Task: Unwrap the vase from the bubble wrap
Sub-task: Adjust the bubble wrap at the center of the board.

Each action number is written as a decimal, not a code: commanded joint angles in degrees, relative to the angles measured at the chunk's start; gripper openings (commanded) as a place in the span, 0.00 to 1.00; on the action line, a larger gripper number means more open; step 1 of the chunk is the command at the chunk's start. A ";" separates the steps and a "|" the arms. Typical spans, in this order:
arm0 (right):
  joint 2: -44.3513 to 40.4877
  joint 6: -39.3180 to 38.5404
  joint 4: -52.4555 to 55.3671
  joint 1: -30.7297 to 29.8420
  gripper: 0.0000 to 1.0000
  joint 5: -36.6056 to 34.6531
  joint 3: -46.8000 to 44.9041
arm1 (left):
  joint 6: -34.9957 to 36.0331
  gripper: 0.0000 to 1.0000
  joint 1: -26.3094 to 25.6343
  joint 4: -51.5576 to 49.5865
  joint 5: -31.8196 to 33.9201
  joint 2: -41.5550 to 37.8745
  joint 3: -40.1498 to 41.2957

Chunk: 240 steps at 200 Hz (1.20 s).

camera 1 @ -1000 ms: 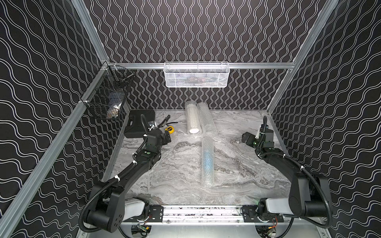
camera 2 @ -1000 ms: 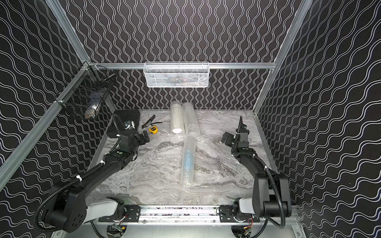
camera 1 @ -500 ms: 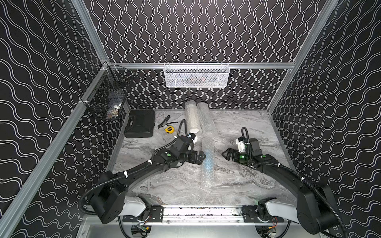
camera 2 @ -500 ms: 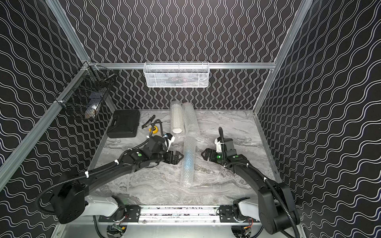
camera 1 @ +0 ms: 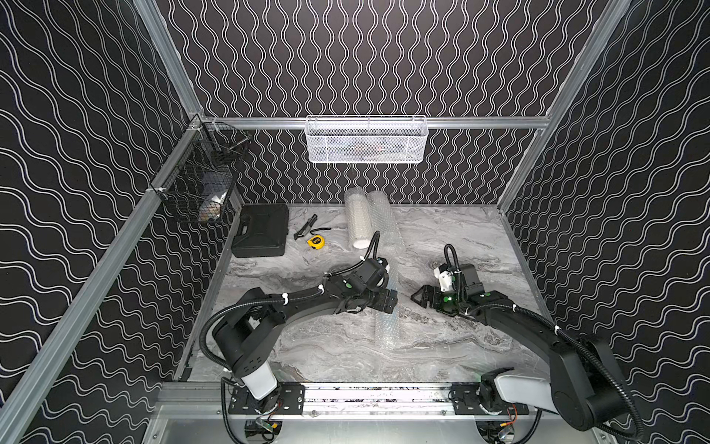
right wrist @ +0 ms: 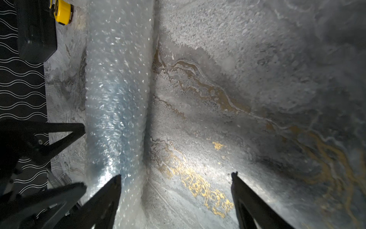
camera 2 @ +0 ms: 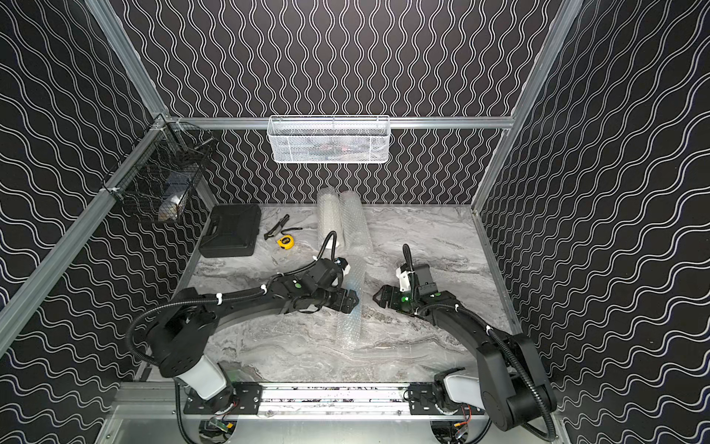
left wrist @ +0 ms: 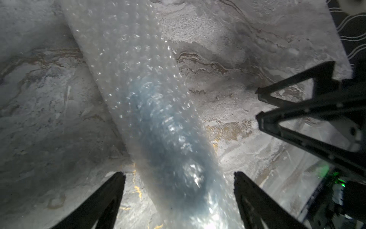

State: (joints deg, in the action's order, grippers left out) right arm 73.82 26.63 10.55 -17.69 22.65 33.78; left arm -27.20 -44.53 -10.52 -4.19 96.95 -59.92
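- Two grippers are on one long tube of bubble wrap (camera 1: 385, 330). It lies on the table (camera 1: 461, 238) with its long axis running from the back wall toward the robot's base.
- The left gripper (left wrist: 179, 174) is the nearer one. It sits about mid-length on the tube with a jaw on either side, spread wide. A sliver of table shows between each fingertip and the plastic, so it isn't gripping anything yet.
- A bluish shape (left wrist: 164, 138) shows through the wrap right ahead of those jaws (the vase, I'd guess).
- The right gripper (camera 1: 417, 299) is just beside the tube on its right flank and pointing at it, jaws wide and empty. In its wrist view one fingertip overlaps the tube's edge, and I can't tell if it touches.
- My read: the tube lies crosswise to both grippers, so the left only has to squeeze to pin it. The right then has to find a loose edge.
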 commanded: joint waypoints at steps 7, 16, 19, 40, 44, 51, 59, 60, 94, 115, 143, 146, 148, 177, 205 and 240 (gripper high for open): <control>1.22 1.13 -1.44 -0.10 0.83 1.68 0.72 | -1.00 0.82 -0.03 1.63 0.84 2.03 -0.38; 1.77 1.07 -1.60 -0.14 0.80 2.21 0.87 | -1.17 0.79 -0.03 2.33 0.42 2.48 -0.10; 1.96 1.06 -1.90 -0.10 0.79 2.59 0.92 | -1.19 0.79 -0.03 2.37 0.45 2.60 -0.06; 3.14 1.27 -3.26 -0.15 0.77 3.96 0.79 | -2.25 0.69 -0.03 1.64 2.76 2.95 0.15; 3.36 1.38 -3.41 -0.15 0.76 4.06 0.80 | -2.55 0.68 -0.03 1.42 3.58 2.90 0.28; 3.71 1.49 -3.72 -0.13 0.76 4.23 0.89 | -3.04 0.66 0.05 1.21 4.63 2.52 0.71; 4.21 1.66 -4.09 -0.14 0.75 4.41 0.93 | -3.52 0.64 0.19 1.49 5.67 1.79 1.54; 4.31 1.66 -4.11 -0.15 0.75 4.41 0.98 | -3.58 0.64 0.21 1.57 5.76 1.68 1.59; 7.16 2.43 -5.10 -0.24 0.71 4.88 2.17 | -5.61 0.56 2.14 4.95 6.44 -2.46 7.33; 9.06 2.89 -6.18 -0.92 0.68 5.65 3.02 | -6.84 0.51 4.28 6.50 4.14 -3.90 10.22; 11.57 3.50 -7.02 -2.53 0.65 6.24 4.68 | -7.66 0.51 5.59 7.88 2.21 -5.61 12.90; 11.87 3.56 -7.11 -2.79 0.64 6.33 4.83 | -7.62 0.51 5.65 8.07 1.98 -5.81 13.16; 12.05 3.59 -7.12 -2.96 0.64 6.41 4.99 | -7.61 0.51 5.61 8.13 1.88 -5.92 13.34; 14.52 4.37 -7.80 -5.41 0.62 6.61 6.55 | -7.68 0.51 6.11 8.77 1.20 -7.23 15.46; 16.97 5.13 -8.25 -7.55 0.57 6.70 7.54 | -8.03 0.51 6.65 9.90 1.17 -9.65 18.52; 18.91 6.11 -9.99 -10.03 0.50 7.23 7.95 | -7.61 0.51 7.69 9.83 1.37 -12.08 21.09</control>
State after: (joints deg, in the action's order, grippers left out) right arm 91.68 31.27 2.74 -26.02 29.12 40.95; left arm -34.79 -37.41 4.16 -3.57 85.73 -40.34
